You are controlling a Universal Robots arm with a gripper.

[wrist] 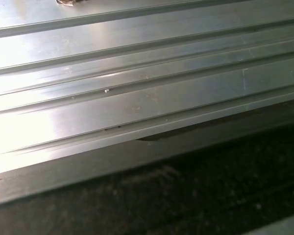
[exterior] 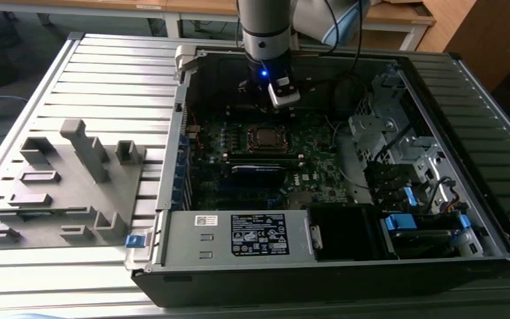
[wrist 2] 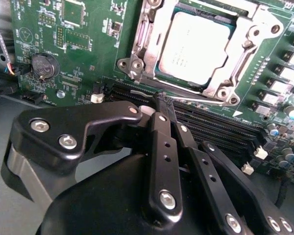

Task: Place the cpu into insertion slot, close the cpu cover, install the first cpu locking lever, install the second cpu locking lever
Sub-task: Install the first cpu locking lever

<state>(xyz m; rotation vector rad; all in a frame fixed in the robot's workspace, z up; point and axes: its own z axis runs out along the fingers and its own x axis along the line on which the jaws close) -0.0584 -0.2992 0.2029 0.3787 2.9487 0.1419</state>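
Arm: reaching down into the open computer case (exterior: 326, 279), with the gripper (wrist 2: 160, 100) low over the motherboard (wrist 2: 88, 44).
Jaws: drawn together at the tips; I can't make out anything held between them.
Cpu (wrist 2: 196, 46): seated flat in the insertion slot (wrist 2: 158, 68), silver top showing.
Cpu cover (wrist 2: 144, 44): down, framing the chip.
Locking lever (wrist 2: 196, 100): a thin metal rod along the socket's edge, right at the fingertips (wrist 2: 161, 110). Whether they touch, I can't tell.
Memory slots (wrist 2: 220, 127): just beside the socket.
Table (wrist: 137, 73): ribbed metal.
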